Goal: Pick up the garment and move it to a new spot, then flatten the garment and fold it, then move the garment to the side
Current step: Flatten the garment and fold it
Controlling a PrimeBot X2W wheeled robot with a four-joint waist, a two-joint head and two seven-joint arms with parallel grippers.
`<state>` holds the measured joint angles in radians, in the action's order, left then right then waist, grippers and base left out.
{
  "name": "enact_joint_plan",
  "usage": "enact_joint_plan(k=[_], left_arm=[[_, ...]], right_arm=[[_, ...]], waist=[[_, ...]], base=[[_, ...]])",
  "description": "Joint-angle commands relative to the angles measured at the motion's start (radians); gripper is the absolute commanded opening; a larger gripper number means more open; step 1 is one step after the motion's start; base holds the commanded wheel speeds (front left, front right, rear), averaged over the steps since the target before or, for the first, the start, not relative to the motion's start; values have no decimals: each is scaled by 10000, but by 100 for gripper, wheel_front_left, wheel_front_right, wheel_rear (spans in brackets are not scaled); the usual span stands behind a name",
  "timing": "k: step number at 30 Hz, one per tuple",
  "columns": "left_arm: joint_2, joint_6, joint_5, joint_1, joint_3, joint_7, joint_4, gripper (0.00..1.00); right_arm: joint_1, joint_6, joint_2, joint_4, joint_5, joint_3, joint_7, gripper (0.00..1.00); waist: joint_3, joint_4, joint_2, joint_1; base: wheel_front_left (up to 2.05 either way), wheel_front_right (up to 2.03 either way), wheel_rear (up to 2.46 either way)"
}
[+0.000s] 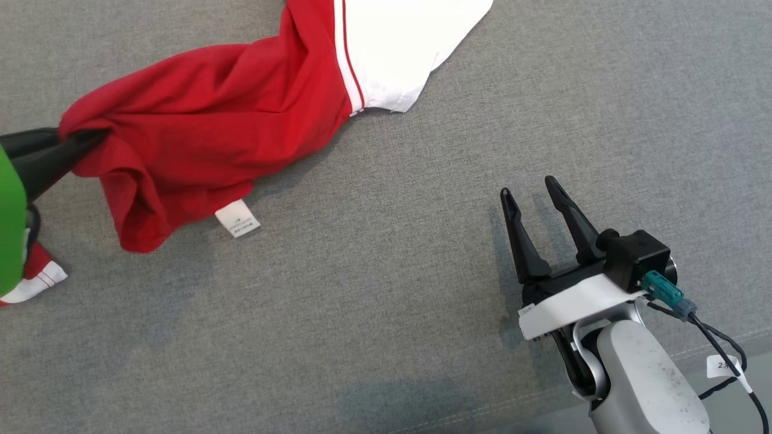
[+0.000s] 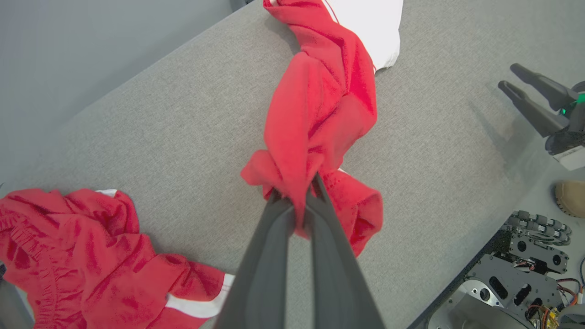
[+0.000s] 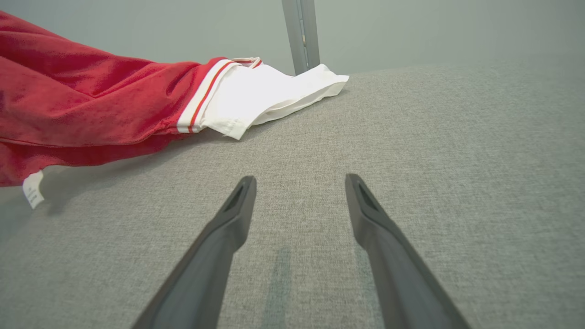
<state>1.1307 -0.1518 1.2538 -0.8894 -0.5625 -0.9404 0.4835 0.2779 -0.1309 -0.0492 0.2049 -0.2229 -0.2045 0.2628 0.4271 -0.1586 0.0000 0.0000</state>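
While the left end effector (image 1: 87,140) sits at the left edge of the head view, I can see its two dark fingers pinched together on a bunched red edge of the garment (image 1: 211,114). The garment runs from that grip toward the top of the frame, red at the held end and white beyond a striped band. Its white end rests on the grey surface (image 1: 392,271), the red part is lifted, and a small white label (image 1: 238,218) hangs at the lower hem. The right end effector (image 1: 529,187) stands well apart at the lower right, fingers spread wide and holding nothing.

From the left wrist, the left end effector (image 2: 297,201) is clamped tight with red cloth squeezed between its fingers, and the garment (image 2: 320,105) trails away up the frame. A second red cloth (image 2: 91,256) with a white stripe lies crumpled at the lower left, apart from the grip.

From the right wrist, the right end effector (image 3: 299,180) gapes over bare surface, and the garment (image 3: 91,105) lies off to the upper left.

I judge the task barely begun. The grasp is made, but the garment is not yet carried to a new spot, and flattening, folding and setting aside all remain. I can make out no containers, and only the second cloth lies wholly on the surface.
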Motion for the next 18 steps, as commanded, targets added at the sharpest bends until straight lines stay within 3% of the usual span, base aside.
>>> enact_joint_plan(k=[1,6,11,12,14,16,18], left_arm=[[246,-145,196,-264,80,-404,116,0],[1048,-498,520,-73,13,-1384,-174,0],[1360,-515,730,1186,-255,-649,-1417,0],[1372,-475,672,1421,-270,-315,-1701,22],[1427,-440,272,1807,-329,368,-2307,100],[1429,-392,-411,1953,-309,1284,-3120,100],[1023,-508,-677,2051,-260,2068,-3930,100]], right_arm=[[74,3,-32,50,-76,-29,27,100],[151,3,-33,118,-205,-131,27,100],[136,5,-34,206,-94,-165,27,100],[132,3,-34,221,-55,-134,27,100],[154,3,-29,281,54,-108,27,100],[199,3,-29,300,157,-114,27,100],[243,3,-27,337,264,-174,27,100]], waist=[[7,-10,0,0],[82,-129,0,0],[223,-247,0,0],[248,-248,0,0],[308,-233,0,0],[374,-195,0,0],[413,-146,0,0]], base=[[0,0,0],[0,0,0],[0,0,0],[0,0,0],[0,0,0],[0,0,0],[0,0,0]])
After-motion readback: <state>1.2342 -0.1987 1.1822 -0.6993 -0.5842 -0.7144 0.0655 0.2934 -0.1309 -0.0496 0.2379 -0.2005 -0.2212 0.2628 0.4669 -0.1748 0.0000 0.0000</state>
